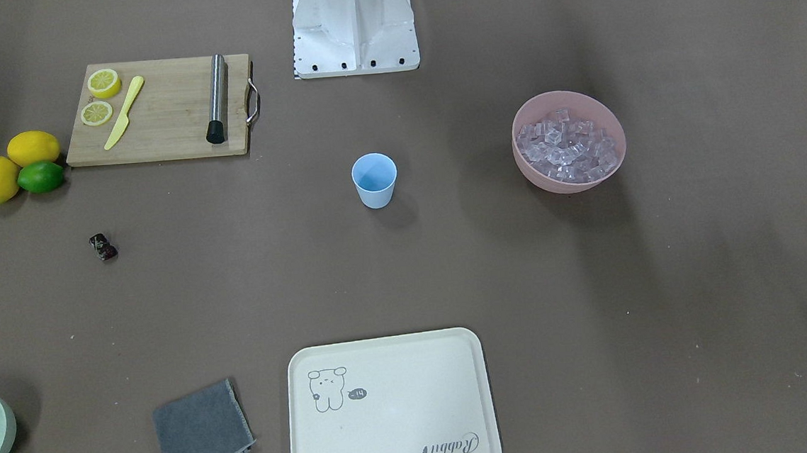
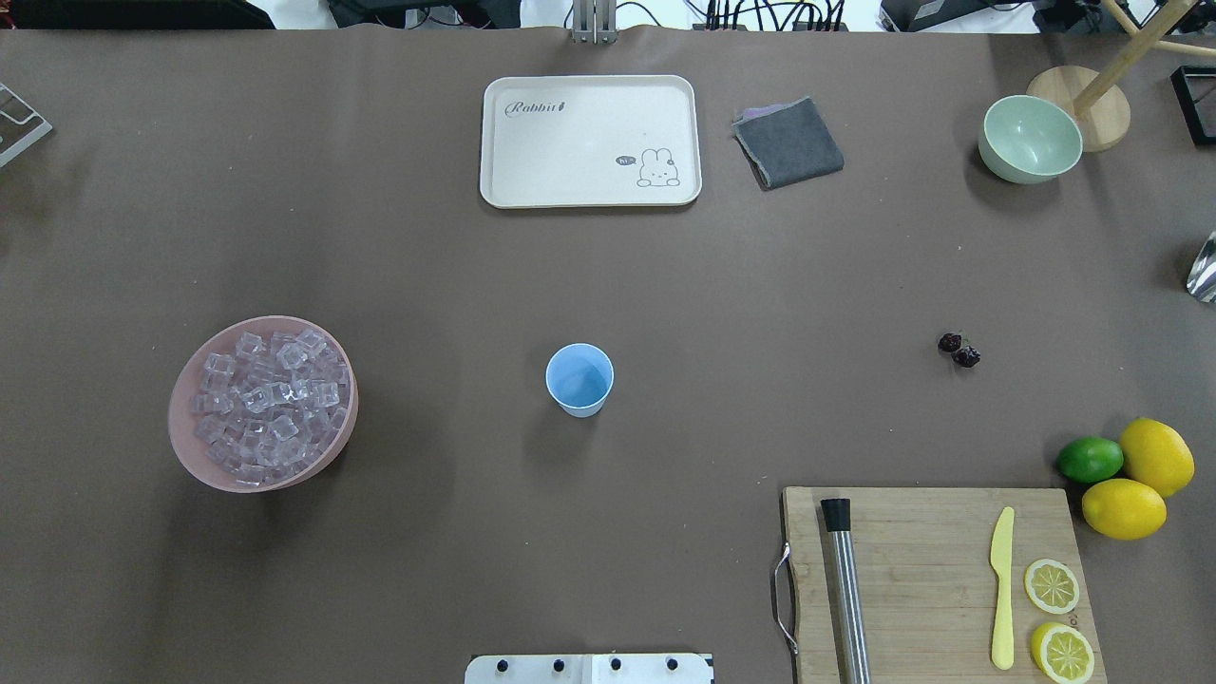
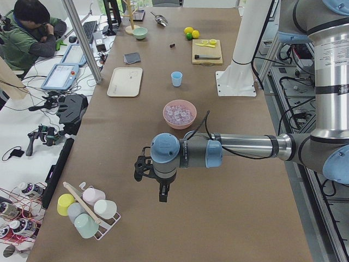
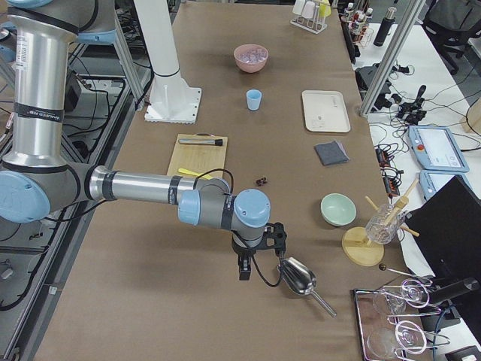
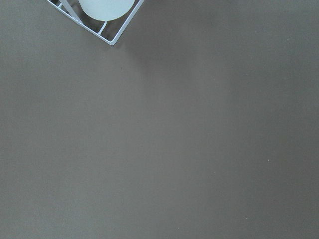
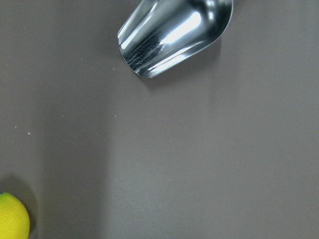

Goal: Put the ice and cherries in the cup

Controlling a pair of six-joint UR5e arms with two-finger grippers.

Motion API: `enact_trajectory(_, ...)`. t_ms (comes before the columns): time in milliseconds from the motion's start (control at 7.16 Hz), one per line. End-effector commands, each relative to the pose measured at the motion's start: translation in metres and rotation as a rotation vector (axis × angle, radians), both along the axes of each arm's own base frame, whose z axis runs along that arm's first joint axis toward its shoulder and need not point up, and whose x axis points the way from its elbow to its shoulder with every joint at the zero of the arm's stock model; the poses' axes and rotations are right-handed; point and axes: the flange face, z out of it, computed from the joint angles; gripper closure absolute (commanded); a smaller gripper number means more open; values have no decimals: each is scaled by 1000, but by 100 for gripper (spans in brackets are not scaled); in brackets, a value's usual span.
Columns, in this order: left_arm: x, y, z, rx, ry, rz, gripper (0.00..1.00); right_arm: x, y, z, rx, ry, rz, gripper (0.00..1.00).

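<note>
- Ice cubes (image 2: 266, 404), small and clear, fill the wide pink bowl (image 2: 180, 432), left of our light blue plastic cup (image 2: 579, 380).
- Dark glossy cherries (image 2: 958, 349) lie far right.
- Left fingers (image 3: 162, 195), right fingers (image 4: 243, 269): we cannot tell whether they are apart or closed.

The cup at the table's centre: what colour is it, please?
The cup is light blue, clearest in the overhead view.

- A robotics laboratory: two grey industrial arms, the left arm (image 3: 240, 147) and the right arm (image 4: 143, 186), reach over a long bench (image 3: 234, 218) covered in brown sheeting
- A white pedestal (image 3: 236, 82) stands at the bench's edge, bolt heads lining its base plate
- An operator (image 3: 27, 41) sits alongside the bench, a touchscreen pendant (image 3: 60, 76) close by
- Aluminium frame posts (image 3: 83, 41) rise beside the bench, and cables (image 2: 750, 13) trail behind it
- Kitchen props, a cup (image 3: 176, 78), a cutting board (image 3: 206, 52) and lemons (image 3: 192, 33), lie spread out among the technical gear
</note>
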Motion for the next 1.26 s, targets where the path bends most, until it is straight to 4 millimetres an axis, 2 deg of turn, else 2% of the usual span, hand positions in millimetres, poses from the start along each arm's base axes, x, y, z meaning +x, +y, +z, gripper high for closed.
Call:
enact_trajectory(0, -2, 0, 1, -1, -28, 0, 2, 0, 1, 1, -2, 0, 0, 0)
enact_trajectory(279, -2, 0, -1, 6, -33, 0, 2, 0, -1, -4, 7, 0, 0, 0)
enact_trajectory(419, -2, 0, -8, 23, -30, 3, 2, 0, -3, -17, 33, 3, 1, 0)
enact_trajectory(838, -2, -4, -14, 33, -37, 1, 2, 0, -4, -32, 59, 0, 6, 0)
enact_trajectory(978, -5, -6, -18, 43, -33, -7, 2, 0, -10, -60, 117, 5, 7, 0)
enact_trajectory(1117, -5, -8, -24, 54, -33, -8, 2, 1, -5, -71, 137, 3, 9, 0)
